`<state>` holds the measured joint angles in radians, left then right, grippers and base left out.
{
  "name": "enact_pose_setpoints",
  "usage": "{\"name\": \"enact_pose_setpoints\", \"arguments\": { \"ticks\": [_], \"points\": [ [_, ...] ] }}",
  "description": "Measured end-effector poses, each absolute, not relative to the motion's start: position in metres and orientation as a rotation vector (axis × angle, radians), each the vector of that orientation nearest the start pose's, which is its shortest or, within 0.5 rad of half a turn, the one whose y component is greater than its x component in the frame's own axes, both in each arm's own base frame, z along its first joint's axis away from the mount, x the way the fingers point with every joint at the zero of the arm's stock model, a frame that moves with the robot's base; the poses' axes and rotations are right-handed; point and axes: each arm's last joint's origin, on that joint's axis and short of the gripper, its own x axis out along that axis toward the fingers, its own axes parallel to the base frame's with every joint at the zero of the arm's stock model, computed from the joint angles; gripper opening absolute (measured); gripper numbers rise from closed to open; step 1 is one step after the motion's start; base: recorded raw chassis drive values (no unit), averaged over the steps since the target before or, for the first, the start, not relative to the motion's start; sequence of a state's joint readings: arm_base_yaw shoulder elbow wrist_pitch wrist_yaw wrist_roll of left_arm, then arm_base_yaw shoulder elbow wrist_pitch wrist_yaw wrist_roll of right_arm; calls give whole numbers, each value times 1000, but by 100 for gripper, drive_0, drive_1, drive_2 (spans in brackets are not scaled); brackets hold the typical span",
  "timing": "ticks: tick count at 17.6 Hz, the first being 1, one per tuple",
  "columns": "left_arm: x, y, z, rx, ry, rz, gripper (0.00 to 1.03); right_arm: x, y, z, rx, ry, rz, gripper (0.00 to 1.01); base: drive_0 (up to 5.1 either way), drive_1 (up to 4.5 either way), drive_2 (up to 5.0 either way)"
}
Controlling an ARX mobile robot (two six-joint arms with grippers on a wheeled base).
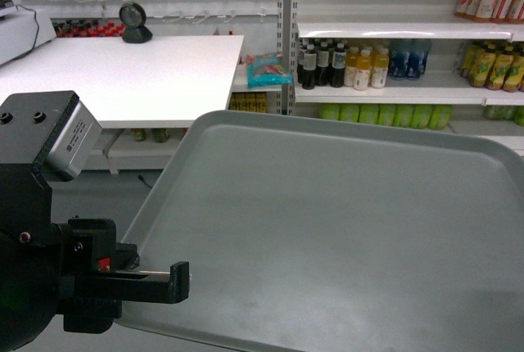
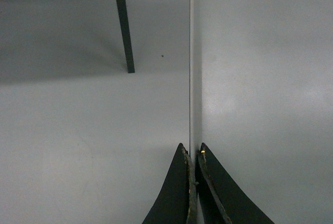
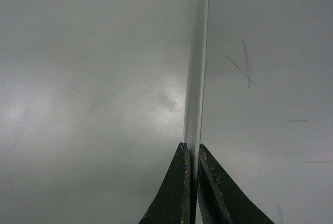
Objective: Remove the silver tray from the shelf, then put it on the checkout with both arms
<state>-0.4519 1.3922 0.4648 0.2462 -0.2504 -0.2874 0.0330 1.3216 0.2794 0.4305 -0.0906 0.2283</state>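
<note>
1. The silver tray is off the shelf and hangs in the air in front of the robot, so the first half of the task looks done.
2. The left gripper has its two fingers pressed onto the tray's left rim; the left wrist view shows the thin edge running straight into the narrow gap between them, with grey floor and a dark table leg below.
3. The right gripper pinches the opposite rim in the same way. It lies outside the head view, so this comes from the right wrist camera alone.
4. In the head view the tray fills the lower right and sits roughly level, its far edge toward the drink shelves.
5. The checkout lies ahead and to the left, well apart from the tray, with the black scanner at its back.
6. What appears to remain: carrying the tray over to the counter, lowering it flat onto the white top, and letting go with both arms.
</note>
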Motion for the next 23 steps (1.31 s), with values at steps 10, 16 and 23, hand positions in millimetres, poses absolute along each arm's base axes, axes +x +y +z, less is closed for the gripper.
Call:
{"name": "enact_pose_setpoints", "arguments": {
  "ticks": [10, 16, 23],
  "points": [
    [221, -99, 143, -42, 661, -100, 2, 209, 10, 123, 238, 623, 49, 3, -189, -148, 366],
    [221, -99, 143, -42, 661, -99, 2, 209, 10, 123, 238, 623, 49, 3, -490, 255, 255],
    [221, -99, 143, -42, 659, -100, 2, 209, 10, 123, 238, 622, 49, 3, -498, 248, 248]
  ]
}}
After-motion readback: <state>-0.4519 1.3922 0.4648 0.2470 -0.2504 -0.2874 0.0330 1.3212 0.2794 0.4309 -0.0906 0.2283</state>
